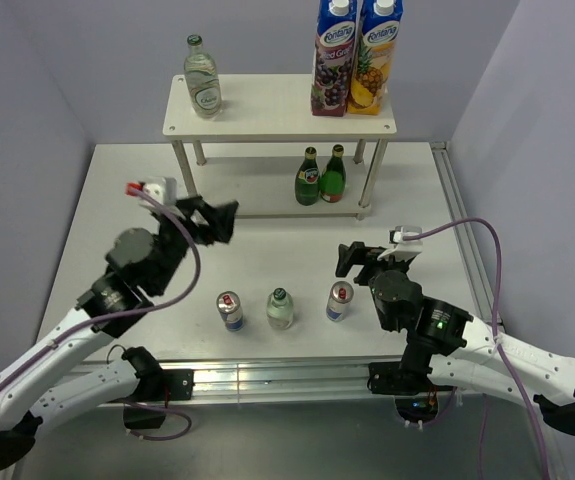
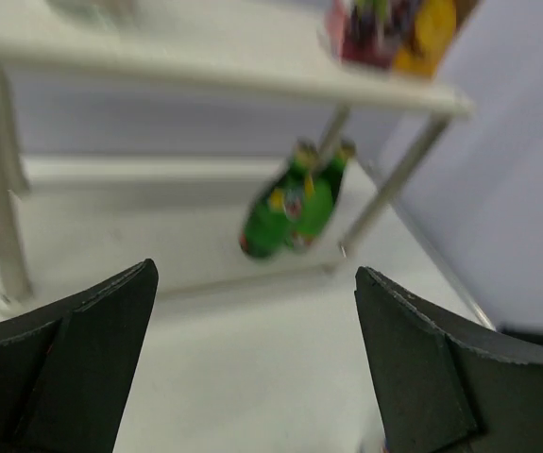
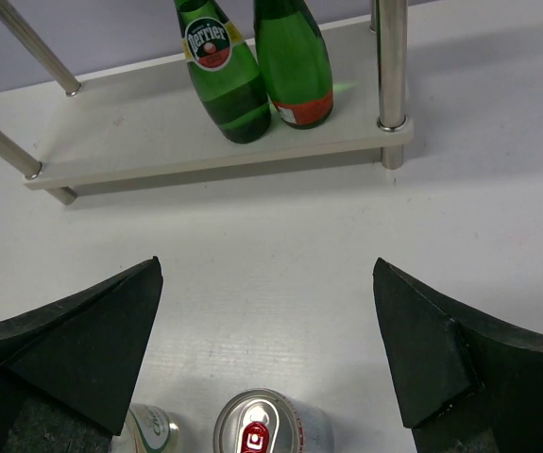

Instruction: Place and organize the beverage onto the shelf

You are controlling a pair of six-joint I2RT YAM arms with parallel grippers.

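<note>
Nearest the arms, three drinks stand upright in a row on the table (image 1: 117, 200): a left can (image 1: 230, 310), a clear bottle with a green cap (image 1: 281, 308) and a right can (image 1: 340, 300), each apart from the next. The right jaws, on the right arm (image 1: 447, 330), stand wide open and hold nothing. They hover above the right can, and in the right wrist view that can's top (image 3: 271, 427) shows low in the gap between the two fingers (image 3: 92, 340), touching neither. The clear bottle's label (image 3: 150, 429) peeps out beside the left finger. The left jaws, on the left arm (image 1: 117, 280), are also spread wide and empty. They hang over the table left of centre, well apart from the row and turned toward the shelf (image 1: 267, 110). Their wrist view is blurred, but the pair of dark green bottles (image 2: 290, 203) shows far off within the gap. Those two bottles (image 1: 308, 178) (image 1: 334, 175) stand upright and just beside each other on the shelf's lower board, near its right legs. On the top board a second clear bottle (image 1: 203, 80) stands at the left end, and two juice cartons (image 1: 334, 55) (image 1: 375, 55) stand side by side at the right end.
</note>
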